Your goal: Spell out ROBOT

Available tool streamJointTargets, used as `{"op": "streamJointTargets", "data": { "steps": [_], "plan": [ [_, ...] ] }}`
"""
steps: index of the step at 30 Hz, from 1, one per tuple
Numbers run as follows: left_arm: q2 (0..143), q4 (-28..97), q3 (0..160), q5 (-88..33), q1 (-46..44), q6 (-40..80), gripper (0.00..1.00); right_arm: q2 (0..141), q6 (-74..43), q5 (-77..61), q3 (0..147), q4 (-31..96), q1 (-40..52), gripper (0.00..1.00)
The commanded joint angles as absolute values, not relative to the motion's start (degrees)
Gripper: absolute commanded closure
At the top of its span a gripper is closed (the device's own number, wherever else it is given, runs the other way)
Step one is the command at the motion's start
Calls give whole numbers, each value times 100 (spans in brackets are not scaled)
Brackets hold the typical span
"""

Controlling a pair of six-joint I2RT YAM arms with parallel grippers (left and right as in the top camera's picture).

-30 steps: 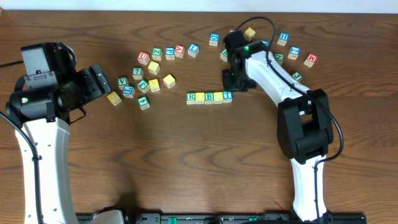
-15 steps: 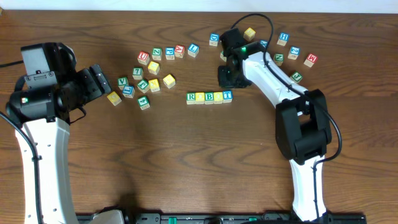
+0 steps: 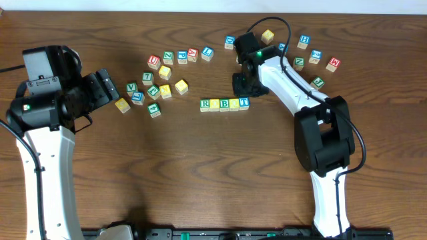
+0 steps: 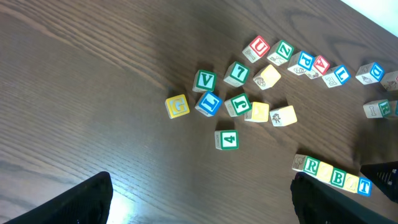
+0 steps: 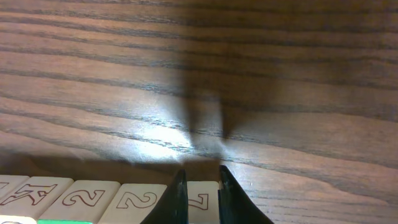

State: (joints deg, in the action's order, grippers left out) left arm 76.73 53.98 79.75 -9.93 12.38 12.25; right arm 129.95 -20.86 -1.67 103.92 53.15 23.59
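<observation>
1. In the overhead view, the word is seen laid out near the middle of the table [image 3: 200, 173]. From 9 o'clock to 3 o'clock stand the R cube [image 3: 205, 103], a yellow cube [image 3: 214, 104], the B cube [image 3: 225, 103], a second yellow cube [image 3: 234, 104] and the T cube [image 3: 244, 103], each touching the next. The right claw [image 3: 241, 83] is held near the T cube at 12 o'clock, apart from it. The left claw [image 3: 107, 87] is well apart at 9 o'clock, with loose cubes [image 3: 165, 72] between.
2. In the left wrist view, the left claw [image 4: 200, 180] is spread wide and nothing is held. The R cube [image 4: 311, 166] and its row are seen at 4 o'clock.
3. In the right wrist view, the right claw [image 5: 200, 180] is narrow, its fingers [image 5: 177, 199] almost together, and nothing is held between them. Side faces of cubes are seen at 6 o'clock.
</observation>
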Motion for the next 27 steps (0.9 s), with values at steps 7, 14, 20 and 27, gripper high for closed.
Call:
{"op": "streamJointTargets", "data": {
  "steps": [7,14,20,27],
  "plan": [
    [7710,5415,8009,-939,1258,1293,10,13043,-2180,-167,10508,5419,2449,88],
    [7710,5415,8009,-939,1258,1293,10,13043,-2180,-165,10508,5494,2447,88],
    [7710,5415,8009,-939,1258,1293,10,13041,-2132,-119,10510,5304,2434,85],
    [7710,5415,8009,-939,1258,1293,10,12766,-2049,-119,10600,5290,2346,89]
  ]
}}
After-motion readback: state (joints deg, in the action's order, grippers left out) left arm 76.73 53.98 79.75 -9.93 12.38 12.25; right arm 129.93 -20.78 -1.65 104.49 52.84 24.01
